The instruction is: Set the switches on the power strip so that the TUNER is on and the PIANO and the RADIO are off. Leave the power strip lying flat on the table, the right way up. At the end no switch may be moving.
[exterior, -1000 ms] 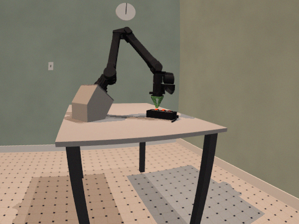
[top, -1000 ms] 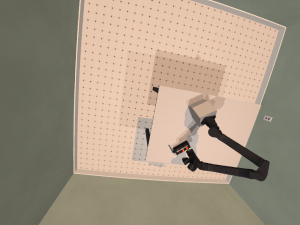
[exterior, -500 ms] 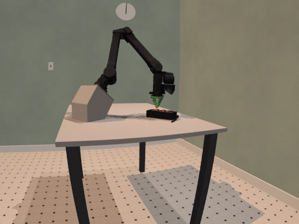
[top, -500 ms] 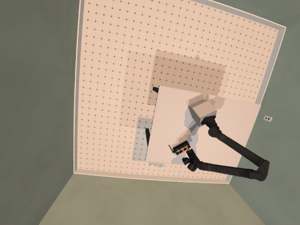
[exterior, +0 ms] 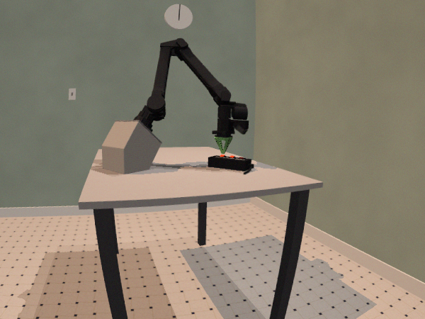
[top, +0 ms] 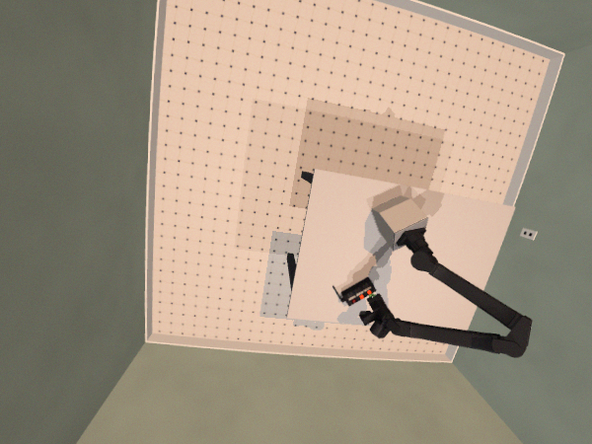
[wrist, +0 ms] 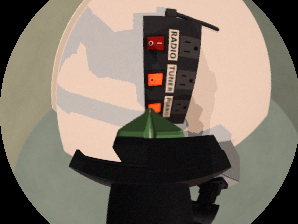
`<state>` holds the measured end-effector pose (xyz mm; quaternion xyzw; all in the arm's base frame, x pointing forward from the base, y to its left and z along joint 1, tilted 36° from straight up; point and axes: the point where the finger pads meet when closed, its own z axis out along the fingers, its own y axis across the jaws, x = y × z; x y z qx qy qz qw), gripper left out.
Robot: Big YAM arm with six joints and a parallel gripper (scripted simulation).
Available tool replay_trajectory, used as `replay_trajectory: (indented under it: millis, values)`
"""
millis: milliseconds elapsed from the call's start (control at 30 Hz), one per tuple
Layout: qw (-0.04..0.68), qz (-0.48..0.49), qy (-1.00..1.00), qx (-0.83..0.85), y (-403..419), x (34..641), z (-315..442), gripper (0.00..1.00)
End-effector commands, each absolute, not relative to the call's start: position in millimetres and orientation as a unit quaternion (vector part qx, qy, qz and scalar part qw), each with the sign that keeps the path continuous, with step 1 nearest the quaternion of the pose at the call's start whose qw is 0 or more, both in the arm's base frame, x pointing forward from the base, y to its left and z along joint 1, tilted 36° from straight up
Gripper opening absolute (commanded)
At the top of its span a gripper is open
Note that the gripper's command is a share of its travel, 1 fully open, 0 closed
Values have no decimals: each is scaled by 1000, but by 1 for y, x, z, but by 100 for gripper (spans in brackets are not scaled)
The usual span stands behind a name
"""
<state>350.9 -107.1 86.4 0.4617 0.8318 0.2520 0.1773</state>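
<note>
Green jaws closed, empty, tip at power strip (exterior: 229,161) nearest switch (wrist: 154,107).

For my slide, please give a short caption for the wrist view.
Shut gripper points down at the nearest switch of a black power strip.

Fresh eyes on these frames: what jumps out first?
The black arm arches high over the table and points its green pincer, shut and empty, straight down onto one end of the black power strip. In the wrist view, two orange switches glow nearest the pincer, while the RADIO switch at the far end looks darker red.
</note>
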Motion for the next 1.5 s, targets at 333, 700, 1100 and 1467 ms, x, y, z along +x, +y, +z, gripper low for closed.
replay_trajectory:
  millis: [333,700,1100,1467]
  values:
    - [190,252,830,460,-104,352,93,0]
    - [197,251,828,462,-109,356,99,0]
    - [197,251,828,462,-109,356,99,0]
    - [197,251,828,462,-109,356,99,0]
